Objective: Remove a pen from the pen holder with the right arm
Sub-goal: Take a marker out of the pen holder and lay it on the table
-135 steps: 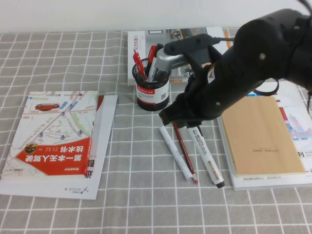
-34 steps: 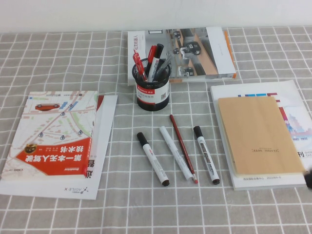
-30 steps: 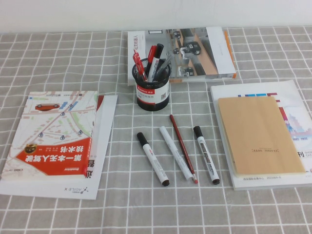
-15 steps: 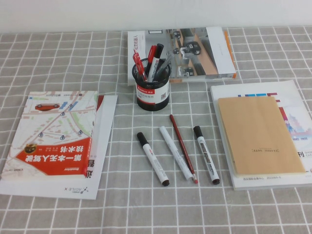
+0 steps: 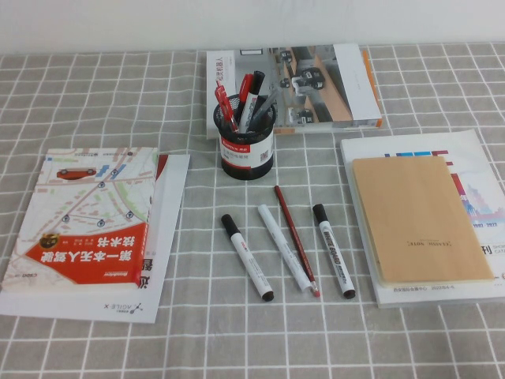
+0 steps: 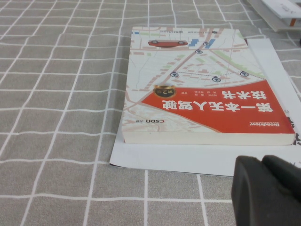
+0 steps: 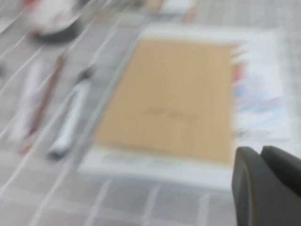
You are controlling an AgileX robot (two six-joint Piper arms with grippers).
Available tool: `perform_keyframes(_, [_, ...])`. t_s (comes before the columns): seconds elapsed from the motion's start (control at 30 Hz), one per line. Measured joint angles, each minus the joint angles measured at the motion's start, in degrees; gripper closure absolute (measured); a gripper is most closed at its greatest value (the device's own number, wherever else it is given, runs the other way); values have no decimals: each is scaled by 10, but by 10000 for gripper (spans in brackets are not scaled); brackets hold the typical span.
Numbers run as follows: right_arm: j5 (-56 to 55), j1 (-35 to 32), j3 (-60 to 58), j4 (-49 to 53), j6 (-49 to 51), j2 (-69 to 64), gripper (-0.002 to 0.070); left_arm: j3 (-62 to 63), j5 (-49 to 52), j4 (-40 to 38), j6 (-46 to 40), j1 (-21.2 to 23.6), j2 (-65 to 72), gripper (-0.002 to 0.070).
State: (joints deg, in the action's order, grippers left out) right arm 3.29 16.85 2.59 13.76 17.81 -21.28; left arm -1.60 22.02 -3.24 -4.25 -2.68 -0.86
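Pens [image 5: 251,95] in pen holder [image 5: 247,150] judged light, rigid, slick; grasp exposed upper barrel. Right end effector [image 7: 261,160] closed, empty, near notebook [image 7: 174,99]; left end effector [image 6: 263,169] closed beside book [image 6: 197,89].

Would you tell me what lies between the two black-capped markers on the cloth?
In the high view, a white pen and a thin red pen lie between them. The left hand hovers by the map book, the right hand by the tan notebook.
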Motion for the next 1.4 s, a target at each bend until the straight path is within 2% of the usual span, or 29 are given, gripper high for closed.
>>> perform_keyframes(0.13, [-49,-85,-38,3,15,62,688,0,0,0,0,0,0,678])
perform_keyframes(0.23, [-53,-114,-40,4,39,99,688,0,0,0,0,0,0,678])
perform_keyframes(0.53, [41,-117,-41,5,47,214,688,0,0,0,0,0,0,678])
perform_keyframes(0.73, [83,-116,-41,5,47,218,688,0,0,0,0,0,0,678])
perform_keyframes(1.03, [90,-116,-41,2,46,218,688,0,0,0,0,0,0,678])
perform_keyframes(1.1, [98,-116,-41,-30,17,218,688,0,0,0,0,0,0,678])
perform_keyframes(1.27, [150,-116,-41,-180,-194,218,688,0,0,0,0,0,0,678])
perform_keyframes(1.4, [178,-116,-41,-217,-234,218,688,0,0,0,0,0,0,678])
